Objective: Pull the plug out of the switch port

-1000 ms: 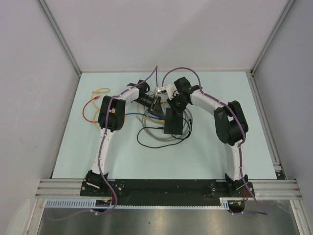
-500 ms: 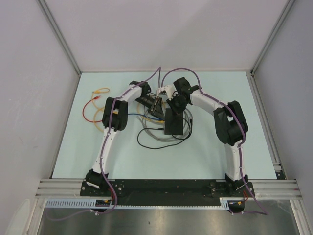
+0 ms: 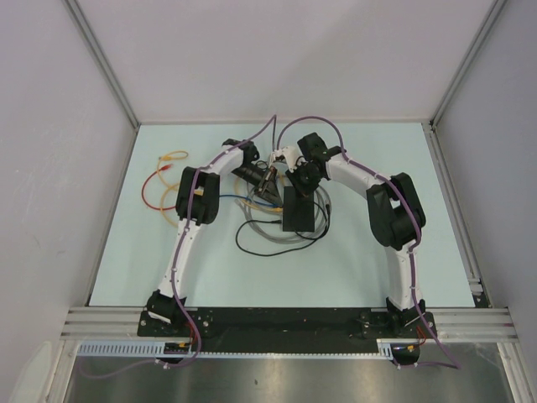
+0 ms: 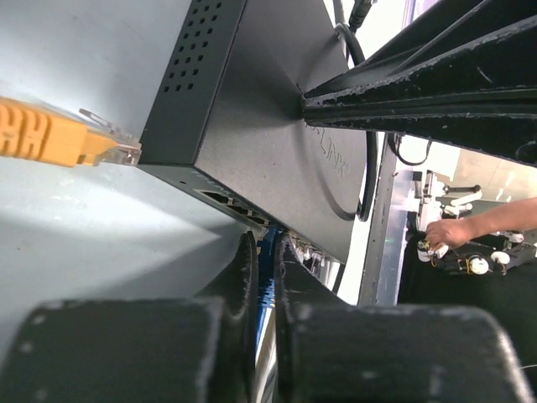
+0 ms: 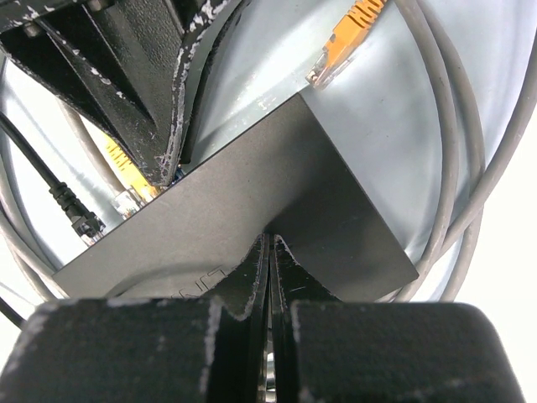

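The switch (image 3: 299,215) is a flat black box lying among cables mid-table. In the left wrist view the switch (image 4: 252,126) shows its socket row along the near edge. My left gripper (image 3: 268,183) (image 4: 264,239) is shut on a blue plug (image 4: 267,270) that meets the socket row. My right gripper (image 3: 295,186) (image 5: 270,238) is shut, its tips pressed on the switch's top (image 5: 252,193). The plug's seat in its port is hidden by my fingers.
A loose orange plug (image 4: 67,138) (image 5: 344,42) lies beside the switch. A yellow plug (image 5: 126,172) and a black plug (image 5: 80,218) sit at the socket edge. Grey cable loops (image 5: 457,159) circle the switch. Orange and yellow cables (image 3: 164,180) lie at far left.
My left arm has shifted a little to the right, and its gripper has closed at the switch's socket edge. The right arm and the switch have stayed put.
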Robot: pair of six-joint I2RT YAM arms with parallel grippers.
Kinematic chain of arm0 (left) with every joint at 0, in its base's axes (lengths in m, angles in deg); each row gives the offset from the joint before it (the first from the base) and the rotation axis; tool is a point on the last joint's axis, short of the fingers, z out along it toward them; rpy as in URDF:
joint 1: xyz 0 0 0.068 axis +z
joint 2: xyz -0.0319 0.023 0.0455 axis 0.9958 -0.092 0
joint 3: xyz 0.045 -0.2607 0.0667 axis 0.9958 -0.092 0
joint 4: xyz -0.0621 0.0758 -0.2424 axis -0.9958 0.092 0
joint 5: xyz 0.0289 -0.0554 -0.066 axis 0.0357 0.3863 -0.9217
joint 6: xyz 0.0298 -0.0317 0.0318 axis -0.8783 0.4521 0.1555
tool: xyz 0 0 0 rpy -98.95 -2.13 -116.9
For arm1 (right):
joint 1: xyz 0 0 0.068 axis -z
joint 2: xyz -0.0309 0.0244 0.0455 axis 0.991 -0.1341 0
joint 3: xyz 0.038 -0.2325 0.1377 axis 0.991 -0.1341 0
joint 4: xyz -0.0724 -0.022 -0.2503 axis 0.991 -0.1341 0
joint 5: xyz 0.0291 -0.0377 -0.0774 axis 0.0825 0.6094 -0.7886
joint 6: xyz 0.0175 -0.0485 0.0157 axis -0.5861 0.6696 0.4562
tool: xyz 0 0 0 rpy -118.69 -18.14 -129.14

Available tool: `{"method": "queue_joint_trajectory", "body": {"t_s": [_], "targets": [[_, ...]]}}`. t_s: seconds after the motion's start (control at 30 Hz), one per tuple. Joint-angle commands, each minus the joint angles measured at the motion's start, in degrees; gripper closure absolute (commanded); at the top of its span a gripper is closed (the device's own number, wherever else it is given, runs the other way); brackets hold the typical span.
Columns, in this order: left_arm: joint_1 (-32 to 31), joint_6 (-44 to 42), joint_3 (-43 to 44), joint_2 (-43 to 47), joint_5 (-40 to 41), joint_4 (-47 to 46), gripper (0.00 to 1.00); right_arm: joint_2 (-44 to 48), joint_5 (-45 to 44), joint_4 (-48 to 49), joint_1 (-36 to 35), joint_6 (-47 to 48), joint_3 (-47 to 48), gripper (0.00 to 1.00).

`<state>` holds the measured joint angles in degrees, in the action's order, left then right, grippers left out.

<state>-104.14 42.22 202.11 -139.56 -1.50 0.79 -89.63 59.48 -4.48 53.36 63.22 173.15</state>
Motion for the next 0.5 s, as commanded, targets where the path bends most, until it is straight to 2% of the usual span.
{"method": "queue_joint_trajectory", "body": {"t_s": [0.0, 0.13, 0.37, 0.47], "targets": [[-2.03, -0.62, 0.43, -0.59, 2.49, -0.55, 1.0, -5.16, -3.39, -7.91, -0.69, 1.11, -3.91, 0.99], [-0.71, 3.26, 1.4, -0.06, 1.69, -3.9, 1.0, -4.98, -3.39, -7.91, -0.87, 1.02, -4.09, 0.99], [-0.97, -3.23, -2.47, 0.29, 3.01, 1.01, 1.0, -5.15, -3.74, -7.82, -0.87, 1.11, -3.91, 0.99], [-0.97, -2.54, -0.37, -0.41, 3.27, 0.94, 1.0, -5.33, -3.83, -7.82, -0.87, 1.11, -3.65, 0.99]]}}
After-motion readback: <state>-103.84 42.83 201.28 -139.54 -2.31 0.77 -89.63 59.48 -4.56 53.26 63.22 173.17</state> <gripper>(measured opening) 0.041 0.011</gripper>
